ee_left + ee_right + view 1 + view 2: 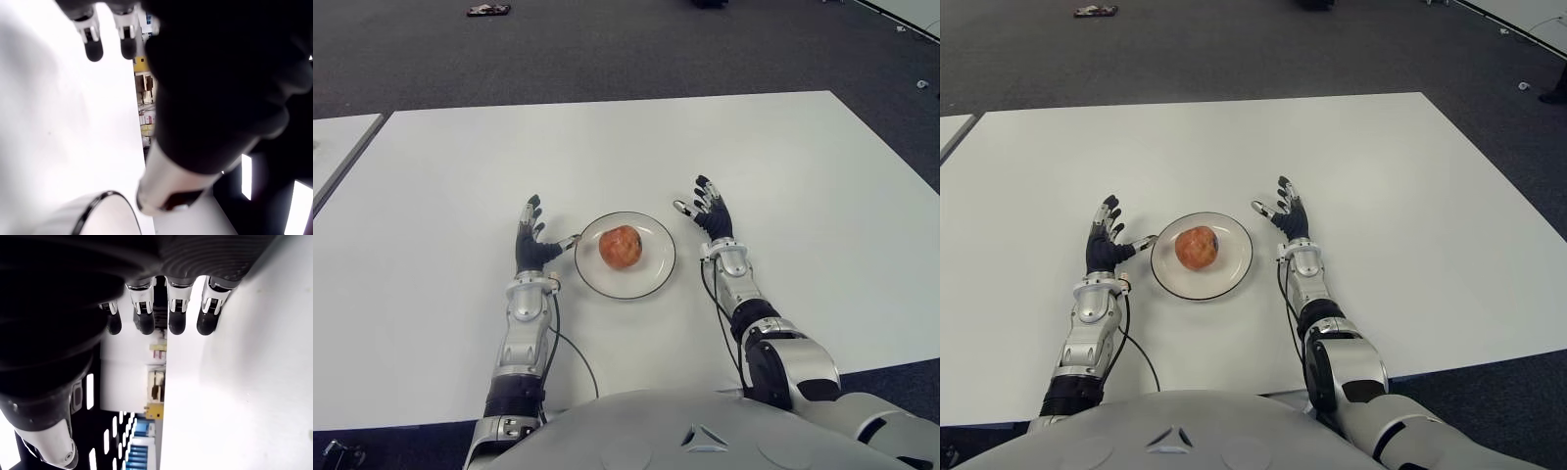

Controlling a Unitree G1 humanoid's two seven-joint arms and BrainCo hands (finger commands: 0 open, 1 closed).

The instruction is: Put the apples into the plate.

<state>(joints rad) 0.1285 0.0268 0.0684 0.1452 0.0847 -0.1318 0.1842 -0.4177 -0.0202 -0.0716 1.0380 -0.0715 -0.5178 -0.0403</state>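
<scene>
Risk: judging from how close the left thumb tip shows to the plate rim, a careless sweep of that hand could nudge the plate and set the apple rolling; whether thumb and rim touch I cannot tell.
Second risk: the apple sits loose near the plate's middle, so a bump from either side might tip it over the low rim onto the table.
Left hand (pixel 530 240): just beside the plate on its left, fingers spread and straight, holding nothing; its wrist view shows bare fingertips over the table.
Right hand (pixel 710 213): near the plate on its right, clear of the rim, fingers extended and apart, empty; its own wrist view shows the fingertips in a row with nothing between them.
Plate (pixel 658 272): white with a dark edge, between the two hands.
Apple (pixel 621 247): already in the plate, so the task looks done.
Table (pixel 607 147): white, no other apple in sight on it.
</scene>
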